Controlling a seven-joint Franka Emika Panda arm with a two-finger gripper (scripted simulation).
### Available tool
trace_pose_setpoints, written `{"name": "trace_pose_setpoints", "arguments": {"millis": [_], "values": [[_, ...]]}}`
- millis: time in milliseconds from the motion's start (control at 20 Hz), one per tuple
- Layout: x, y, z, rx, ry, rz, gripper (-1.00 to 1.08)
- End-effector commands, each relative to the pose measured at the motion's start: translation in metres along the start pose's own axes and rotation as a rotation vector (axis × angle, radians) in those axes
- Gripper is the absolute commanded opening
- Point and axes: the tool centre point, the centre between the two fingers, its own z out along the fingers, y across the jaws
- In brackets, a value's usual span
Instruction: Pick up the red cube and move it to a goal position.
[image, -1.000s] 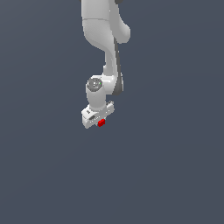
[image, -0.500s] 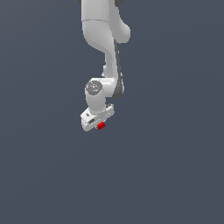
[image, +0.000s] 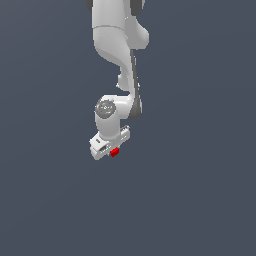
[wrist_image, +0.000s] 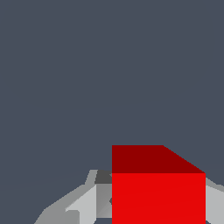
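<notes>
The gripper (image: 113, 151) hangs at the end of the white Panda arm (image: 118, 55), closed on the red cube (image: 114, 152), which sits between its fingers just under the gripper's white body. In the exterior view only a small red patch shows below the lower edge of that body, toward the exterior view's right of it. In the wrist view the red cube (wrist_image: 158, 192) sits at the bottom of the frame, right of centre, one bright face toward the camera and a darker face above it, with a grey finger (wrist_image: 87, 203) pressed against one side and a second finger (wrist_image: 214, 201) at the other (only a sliver of that one shows). Around the arm there is only an even slate-grey ground (image: 200, 190); no counter edge or corner can be made out, so whether the cube is off the surface cannot be told.
</notes>
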Motion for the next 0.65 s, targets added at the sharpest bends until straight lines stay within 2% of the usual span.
{"name": "trace_pose_setpoints", "arguments": {"millis": [0,600], "values": [[0.009,0.008,-0.001,0.0,0.0,0.0,-1.0],[0.026,0.023,-0.002,0.0,0.0,0.0,-1.0]]}}
